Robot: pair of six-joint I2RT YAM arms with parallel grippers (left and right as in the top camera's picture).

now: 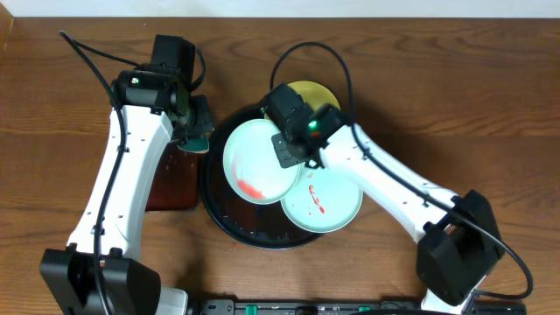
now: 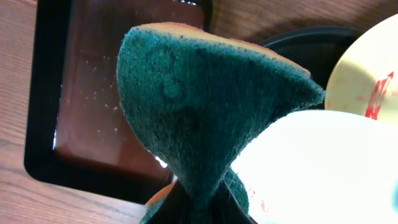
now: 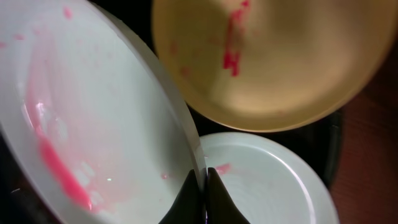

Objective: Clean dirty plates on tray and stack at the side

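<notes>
Right gripper pinches a smeared plate at its 2 o'clock; left gripper clamps a sponge at the tray's 10 o'clock

Overhead, the right arm covers most of the yellow plate at the round tray's twelve o'clock. The left gripper hides most of the sponge. The tilted pale plate runs off the right wrist view at nine o'clock.

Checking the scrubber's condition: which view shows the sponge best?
Left wrist: the sponge fills the frame, green face and yellow edge clear, pinched in the left pincer. Overhead shows only a green sliver; right wrist, nothing.
</notes>
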